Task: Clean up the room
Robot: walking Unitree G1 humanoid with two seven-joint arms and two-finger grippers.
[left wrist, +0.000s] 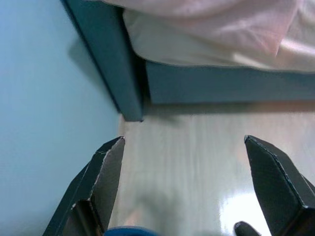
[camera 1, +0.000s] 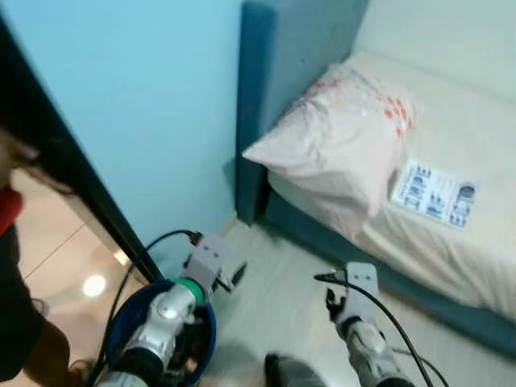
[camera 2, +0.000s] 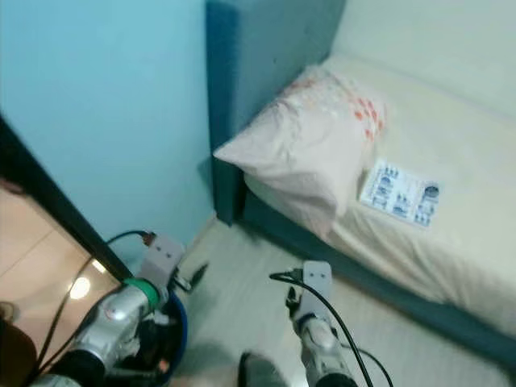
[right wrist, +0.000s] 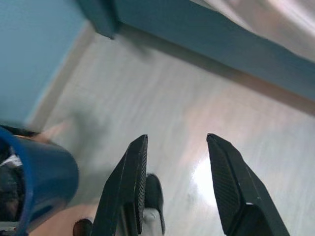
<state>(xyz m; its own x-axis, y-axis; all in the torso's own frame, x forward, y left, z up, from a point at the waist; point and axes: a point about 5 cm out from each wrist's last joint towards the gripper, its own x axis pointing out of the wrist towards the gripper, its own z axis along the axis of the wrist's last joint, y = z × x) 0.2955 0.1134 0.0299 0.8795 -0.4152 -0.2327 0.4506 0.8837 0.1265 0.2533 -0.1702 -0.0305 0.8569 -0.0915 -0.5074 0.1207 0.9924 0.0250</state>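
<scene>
Left gripper (left wrist: 184, 184) fingers spread wide, nothing held, just past the blue bin (camera 1: 121, 322) at 7 o'clock. Right gripper (right wrist: 179, 182) partly open, empty, hovering over bare floor (camera 1: 282, 306). Tidying targets sit at 1 o'clock: pillow (camera 1: 339, 137) overhanging the bed (camera 1: 476, 266) edge, booklet (camera 1: 434, 192) lying flat — likely next.

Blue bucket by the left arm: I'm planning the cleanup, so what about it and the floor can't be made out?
- Blue bucket: contents hidden by the left arm in the eye views.
- Dark thing on the floor: cut off by the bottom edge, blurred.
- Paper on the bed: print too small to read.
</scene>
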